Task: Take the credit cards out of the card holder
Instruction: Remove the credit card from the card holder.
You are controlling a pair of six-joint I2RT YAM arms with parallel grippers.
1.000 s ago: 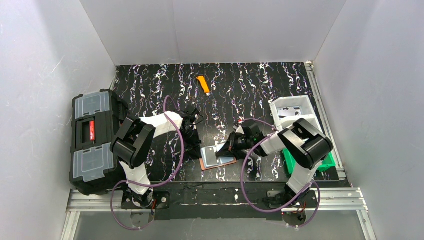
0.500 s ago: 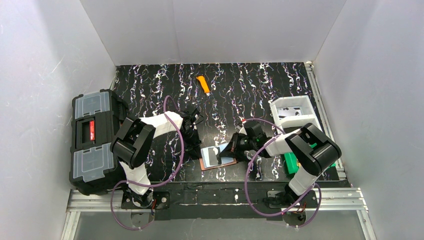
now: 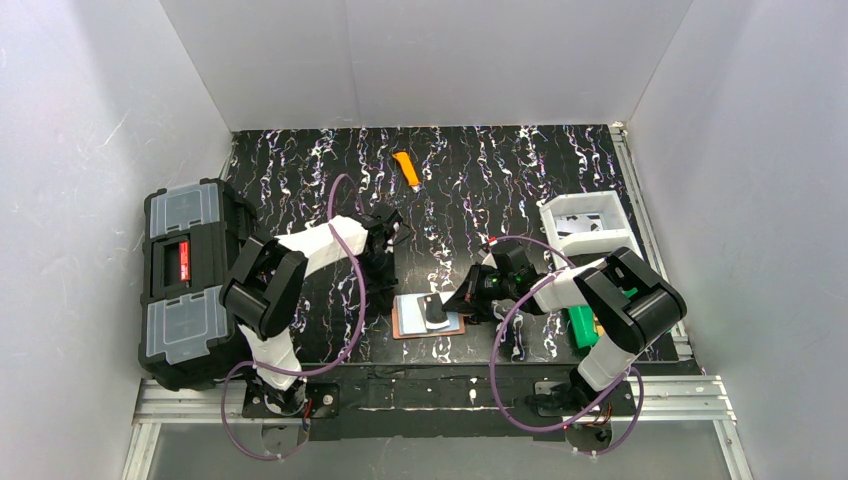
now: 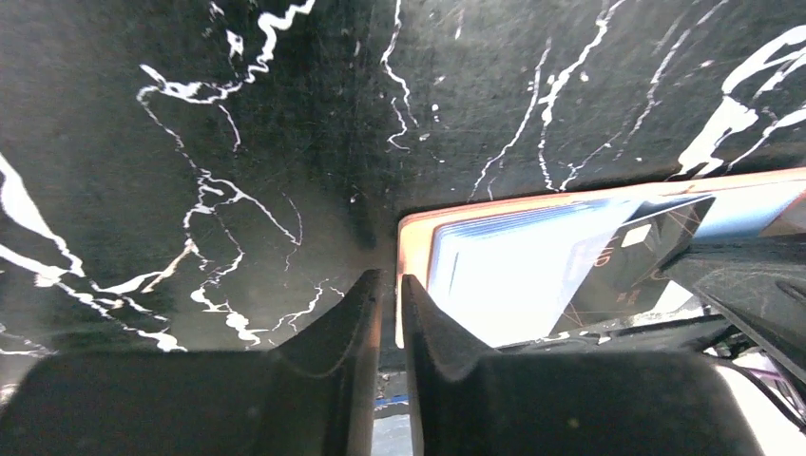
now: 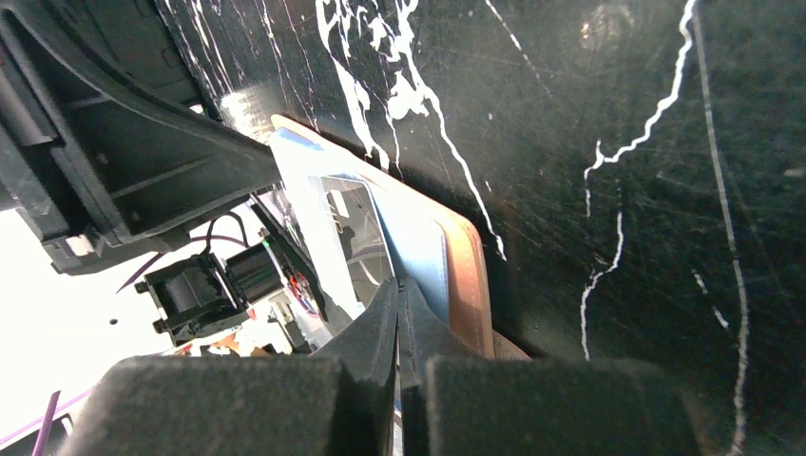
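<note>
Card holder (image 3: 401, 327): flat brown leather-like rectangle with rounded corners, lying on the black white-veined table (image 3: 500, 170) between the arms. Dark card (image 3: 412, 308): thin, glossy, lying in the holder, its edge at the right gripper's tips. Left gripper (image 3: 385, 272): jaws nearly together at the holder's corner.

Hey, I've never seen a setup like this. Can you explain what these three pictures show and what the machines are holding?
These are two robot arms, each ending in a two-finger pincer. The wide picture looks down from above, and the other two come from a camera on each wrist. On the black marbled table lie a brown wallet, a toolbox, an orange knife and a white tub. The left pincer is nearly shut at the wallet's edge. The right pincer is closed at the edge of a dark card in the wallet.
</note>
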